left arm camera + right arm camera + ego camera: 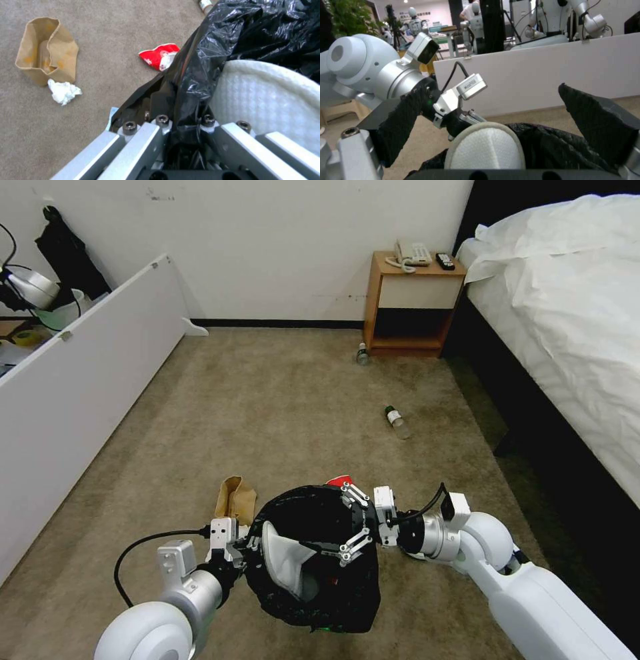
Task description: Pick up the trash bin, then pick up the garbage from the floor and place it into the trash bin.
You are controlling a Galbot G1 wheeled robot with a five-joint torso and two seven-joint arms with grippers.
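**Bin held at the rim, slipper sitting inside**

The left gripper (pixel 248 545) is clamped on the rim of the trash bin (pixel 347 597), its fingers pinching the black bag (pixel 213 37) that lines it. The bin hangs off the carpet (pixel 280 407) between the two arms. A white slipper (pixel 283 560) stands inside the bin, just beyond the left fingertips. The right gripper (pixel 353 527) hovers over the far side of the opening with its fingers (pixel 600 117) spread apart and nothing between them.

The bin looks light and stiff, but the bag is thin, crinkly and slippery, so the hold is best taken on the hard rim with the plastic pinched against it. The slipper is soft and light, and I would expect it to slump rather than roll.

Below the left fingers, on the carpet, lie a brown paper bag (pixel 46 50), a ball of white paper (pixel 63 91) and a red and white wrapper (pixel 159 56). Two clear bottles (pixel 397 421) lie well beyond the right fingers.

The wrapper and the bottle labels carry print too small to read.
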